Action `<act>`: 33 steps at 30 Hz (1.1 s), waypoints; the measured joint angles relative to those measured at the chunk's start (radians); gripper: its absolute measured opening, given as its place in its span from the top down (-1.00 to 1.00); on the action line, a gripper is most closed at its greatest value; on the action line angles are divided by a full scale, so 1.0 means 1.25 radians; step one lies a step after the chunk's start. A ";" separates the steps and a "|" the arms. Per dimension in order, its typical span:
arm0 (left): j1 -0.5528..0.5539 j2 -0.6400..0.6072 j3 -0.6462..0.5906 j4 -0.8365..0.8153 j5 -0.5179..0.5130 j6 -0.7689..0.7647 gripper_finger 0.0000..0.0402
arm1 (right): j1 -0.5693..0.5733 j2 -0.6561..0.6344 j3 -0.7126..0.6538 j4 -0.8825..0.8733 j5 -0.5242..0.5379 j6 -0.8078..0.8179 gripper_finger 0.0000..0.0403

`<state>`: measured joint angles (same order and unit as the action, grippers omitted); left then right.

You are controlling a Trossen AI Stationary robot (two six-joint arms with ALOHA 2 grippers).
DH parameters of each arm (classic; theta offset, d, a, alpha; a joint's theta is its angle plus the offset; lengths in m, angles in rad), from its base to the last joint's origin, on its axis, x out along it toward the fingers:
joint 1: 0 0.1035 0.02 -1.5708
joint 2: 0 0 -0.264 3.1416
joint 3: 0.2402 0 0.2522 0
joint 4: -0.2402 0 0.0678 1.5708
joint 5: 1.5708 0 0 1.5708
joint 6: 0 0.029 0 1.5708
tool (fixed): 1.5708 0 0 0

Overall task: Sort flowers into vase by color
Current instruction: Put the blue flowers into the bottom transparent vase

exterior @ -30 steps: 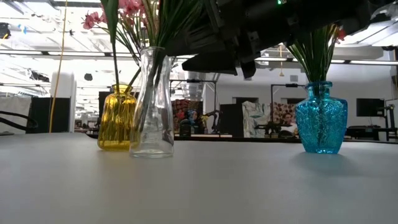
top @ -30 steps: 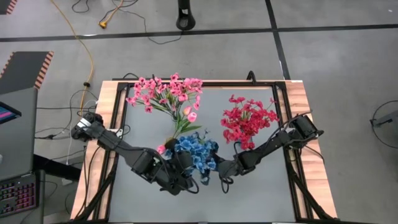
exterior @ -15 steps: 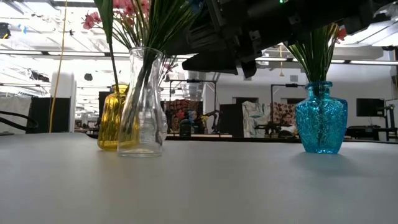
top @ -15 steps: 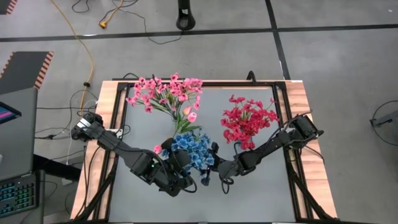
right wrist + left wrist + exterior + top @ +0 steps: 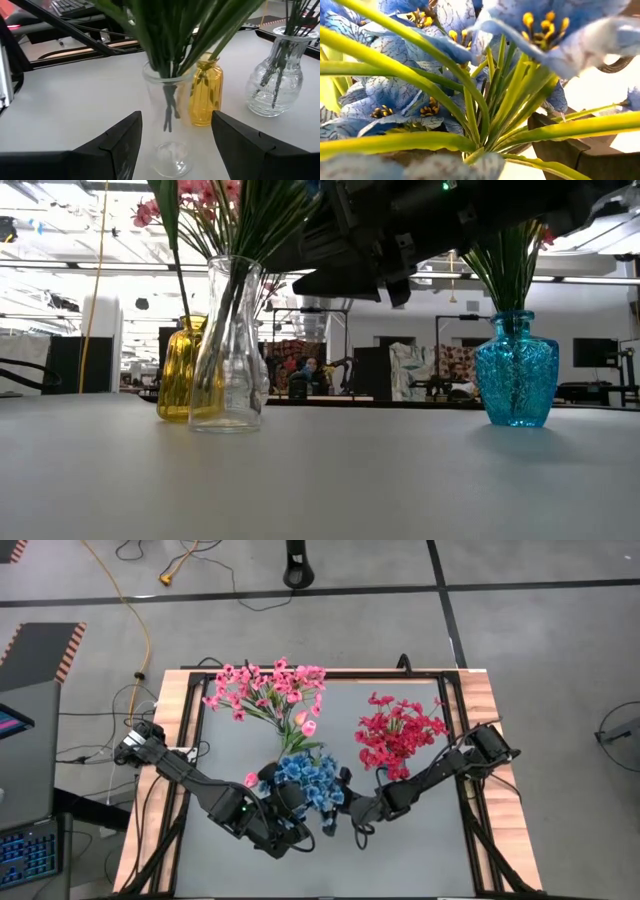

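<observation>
The blue flowers (image 5: 310, 780) stood in the tall clear glass vase (image 5: 228, 345), near the front middle of the table (image 5: 400, 850). Their green stems went down through the narrow neck with the cut ends toward the bottom. The long axis of the bunch was close to upright, and the leaves spread outward above the rim. From above, the blossoms made 1 round cluster that hid the vase.

The pink flowers (image 5: 265, 690) were in the far left part of the table. Their stems leaned away from the front edge, with the blossoms pointing toward the far left corner. In the low view, a yellow vase (image 5: 185, 370) just behind the clear one held at least 1 thin stem.

The red flowers (image 5: 400, 732) were on the right side, and their stems stood nearly upright in the blue textured vase (image 5: 515, 370).

The right wrist view also showed a rounder glass vase (image 5: 275, 80) farther off, with a few thin stems in it.

The left gripper (image 5: 285, 825) was at the front side of the blue bunch, very close to the blossoms. I could not tell whether it gripped anything.

The right gripper (image 5: 340, 808) was just beside the same bunch on the right. Its fingers (image 5: 120, 145) were spread apart and held nothing, and the clear vase stood ahead between them.
</observation>
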<state>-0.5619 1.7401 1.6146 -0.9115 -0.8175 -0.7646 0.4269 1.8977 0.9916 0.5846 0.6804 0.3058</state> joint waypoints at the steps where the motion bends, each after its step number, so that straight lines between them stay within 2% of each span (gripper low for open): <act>1: 0.000 0.000 0.000 0.000 -0.001 0.001 -0.03 | 0.000 0.000 0.000 0.000 0.000 0.000 -0.32; 19: 0.000 0.000 0.000 0.000 -0.001 0.006 -0.03 | 0.004 0.000 0.000 -0.001 -0.004 0.000 -0.32; 24: 0.000 0.000 0.000 0.000 -0.001 0.007 -0.03 | -0.004 0.000 0.000 -0.002 -0.068 0.000 -0.33; 28: 0.000 0.000 0.000 0.000 -0.001 0.007 -0.03 | -0.010 0.000 0.000 -0.002 -0.124 -0.001 -0.45; 33: 0.000 0.000 0.000 0.001 -0.001 0.007 -0.03 | -0.014 0.000 0.000 0.000 -0.128 -0.001 -0.76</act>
<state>-0.5621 1.7401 1.6146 -0.9108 -0.8184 -0.7563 0.4092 1.8980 0.9916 0.5846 0.5209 0.3050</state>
